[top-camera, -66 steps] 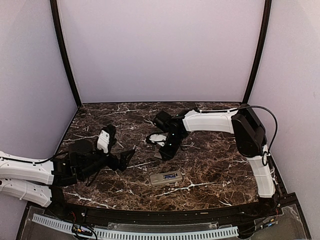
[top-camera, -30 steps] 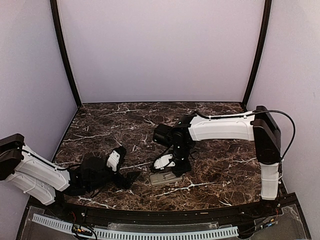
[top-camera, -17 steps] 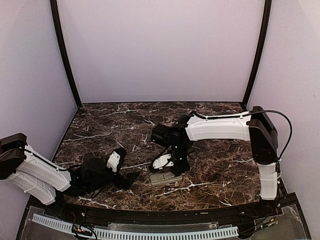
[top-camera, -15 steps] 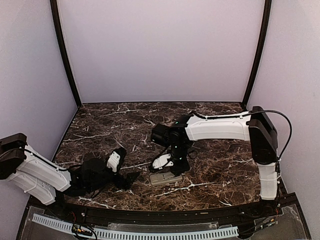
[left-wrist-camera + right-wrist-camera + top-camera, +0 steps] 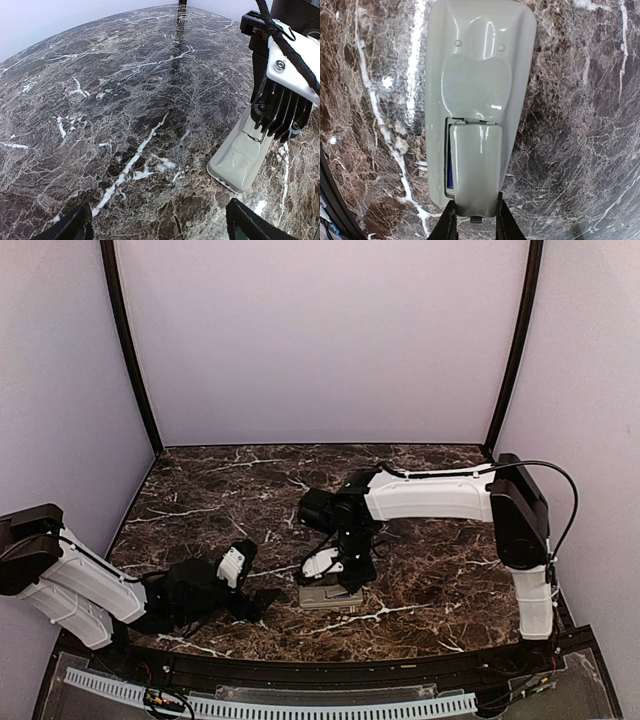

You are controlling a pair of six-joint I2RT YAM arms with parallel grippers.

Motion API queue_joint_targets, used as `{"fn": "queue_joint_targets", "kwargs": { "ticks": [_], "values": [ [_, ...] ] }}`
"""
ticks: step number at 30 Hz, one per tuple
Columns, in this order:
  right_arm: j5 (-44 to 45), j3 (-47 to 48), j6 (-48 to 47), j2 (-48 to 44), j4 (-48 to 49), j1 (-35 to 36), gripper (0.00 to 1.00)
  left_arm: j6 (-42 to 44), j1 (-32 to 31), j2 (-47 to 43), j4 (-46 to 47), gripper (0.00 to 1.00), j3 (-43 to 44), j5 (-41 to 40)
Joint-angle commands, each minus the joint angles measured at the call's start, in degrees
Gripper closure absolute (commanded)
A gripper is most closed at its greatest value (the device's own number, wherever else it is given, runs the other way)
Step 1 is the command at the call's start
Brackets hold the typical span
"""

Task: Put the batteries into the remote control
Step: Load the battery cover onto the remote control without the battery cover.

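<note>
Right gripper (image 5: 475, 217) has swung down onto the remote (image 5: 477, 85) in the last couple of seconds. It's pinching the grey cover (image 5: 476, 167) by its end and laying it over the bay. Remote's lying back-up on the surface (image 5: 100, 100), and a blue sliver of battery (image 5: 449, 172) peeks out beside the cover, so I'd say loading's basically done, the cover just isn't flush yet. Left gripper (image 5: 258, 602) sits spread wide, left of the remote.

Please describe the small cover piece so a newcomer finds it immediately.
On the dark marble table, near its front edge, the remote control lies grey-beige back up. The cover is the glossy rectangular lid at its end, pinched by the right gripper.
</note>
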Motion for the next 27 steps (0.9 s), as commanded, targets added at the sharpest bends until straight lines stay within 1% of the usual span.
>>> {"fn": "queue_joint_targets", "kwargs": {
  "ticks": [1,4,9,11,16,18,27],
  "values": [
    [-0.45,-0.56,1.28,-0.85,-1.7,0.98,0.91,0.65,-0.07,-0.43,0.96,0.08,-0.27,0.45],
    [-1.13,-0.05,2.32,-1.02,-2.57,1.58,0.91,0.71,-0.07,0.44,1.22,0.09,-0.08,1.0],
    [-1.21,0.92,4.69,0.08,-4.09,1.93,0.9,0.63,-0.07,3.05,1.56,0.13,0.96,2.96],
    [-1.19,1.53,5.28,0.49,-4.32,1.91,0.9,0.6,-0.07,4.25,1.99,0.16,1.41,4.31],
    [-0.48,2.94,5.62,1.53,-4.44,2.0,0.9,0.82,-0.07,6.72,3.95,0.3,1.98,8.49],
    [-0.45,3.47,5.82,1.82,-4.33,1.97,0.9,1.0,-0.07,7.4,4.72,0.34,2.0,9.51],
    [0.2,3.48,5.46,1.87,-4.16,1.87,0.9,1.1,-0.12,9.61,6.28,0.35,2.32,11.02]
  ]
}}
